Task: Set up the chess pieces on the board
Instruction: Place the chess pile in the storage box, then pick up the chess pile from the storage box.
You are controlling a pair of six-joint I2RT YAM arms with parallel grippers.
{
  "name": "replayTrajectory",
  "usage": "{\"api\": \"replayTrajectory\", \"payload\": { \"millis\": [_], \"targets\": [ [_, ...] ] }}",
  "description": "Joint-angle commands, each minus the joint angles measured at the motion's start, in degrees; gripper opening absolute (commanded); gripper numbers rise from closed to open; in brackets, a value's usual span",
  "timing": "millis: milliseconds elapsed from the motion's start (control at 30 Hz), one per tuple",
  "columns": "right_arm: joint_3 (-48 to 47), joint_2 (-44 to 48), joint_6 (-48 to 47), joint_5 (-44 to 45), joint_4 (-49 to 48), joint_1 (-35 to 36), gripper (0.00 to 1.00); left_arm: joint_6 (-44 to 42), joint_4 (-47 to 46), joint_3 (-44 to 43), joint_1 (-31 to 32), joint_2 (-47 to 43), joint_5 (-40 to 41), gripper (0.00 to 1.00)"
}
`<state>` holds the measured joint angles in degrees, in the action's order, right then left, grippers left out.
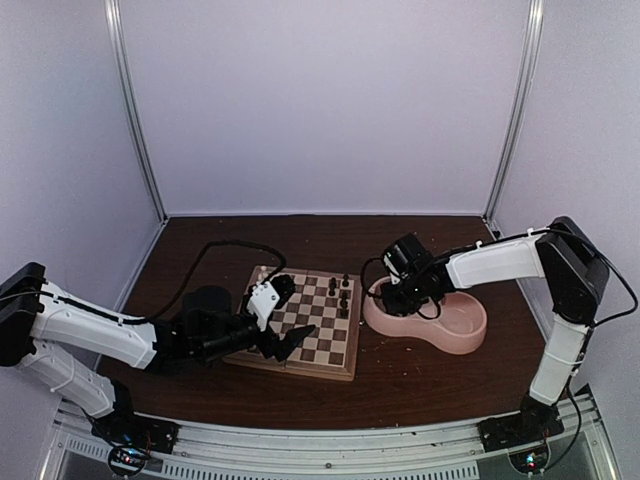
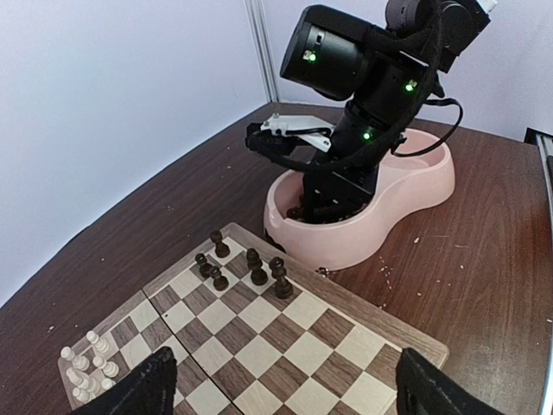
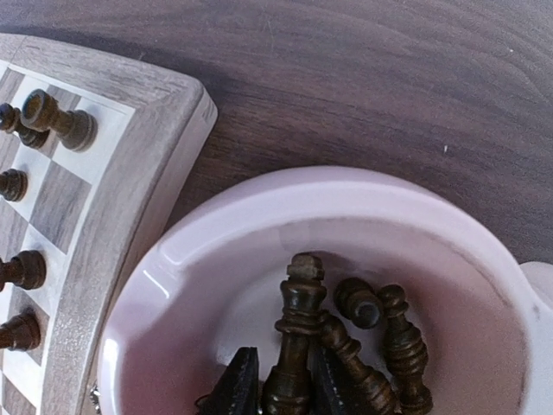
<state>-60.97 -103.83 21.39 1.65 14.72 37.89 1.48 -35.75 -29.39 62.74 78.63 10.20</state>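
Observation:
The board [image 1: 300,368] lies in the middle of the table. Several dark chess pieces [image 1: 340,295] stand near its right edge, beside the bowl, and are also in the left wrist view [image 2: 251,268]. Cream pieces [image 2: 91,363] cluster at the board's far-left corner. My left gripper [image 1: 287,342] hovers open over the board's near squares with nothing between its fingers [image 2: 160,380]. My right gripper [image 3: 285,380] reaches down into the pink bowl [image 3: 346,194], its two fingers tight on either side of a tall dark piece [image 3: 298,303]. More dark pieces [image 3: 402,337] lie beside it.
The pink double bowl [image 1: 470,335] sits right of the board, almost touching its rim [image 3: 138,181]. A black cable [image 1: 215,250] loops over the table behind the left arm. White walls with metal posts close in the back and sides.

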Motion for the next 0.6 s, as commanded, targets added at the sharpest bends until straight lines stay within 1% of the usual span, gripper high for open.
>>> {"api": "replayTrajectory", "payload": {
  "millis": [0, 100, 200, 233, 400, 567],
  "targets": [
    [-2.23, -2.34, 0.8, -0.9, 2.36, -0.19, 0.25, -0.18, -0.57, -0.5, 0.36, -1.17, 0.04, 0.88],
    [-3.13, -3.11, 1.16, 0.27, 3.62, -0.27, 0.23, -0.08, -0.01, -0.62, 0.36, -1.28, 0.01, 0.88],
    [-2.79, -2.34, 1.36, 0.17, 2.92, -0.44, 0.15, 0.12, 1.07, -1.08, 0.36, -1.44, -0.5, 0.88],
    [-2.08, -1.48, 1.37, 0.24, 2.26, -0.45, 0.14, 0.15, 1.32, -1.23, 0.35, -1.46, -0.53, 0.88],
    [2.0, 5.97, 0.22, -0.27, -1.86, -0.22, 0.14, 0.28, 2.54, -1.65, 0.36, -1.67, -0.81, 0.88],
    [7.13, 13.08, -1.01, -1.32, -7.44, -0.23, 0.14, 0.33, 6.61, -3.05, 0.35, -2.7, -3.52, 0.87]
  ]
}}
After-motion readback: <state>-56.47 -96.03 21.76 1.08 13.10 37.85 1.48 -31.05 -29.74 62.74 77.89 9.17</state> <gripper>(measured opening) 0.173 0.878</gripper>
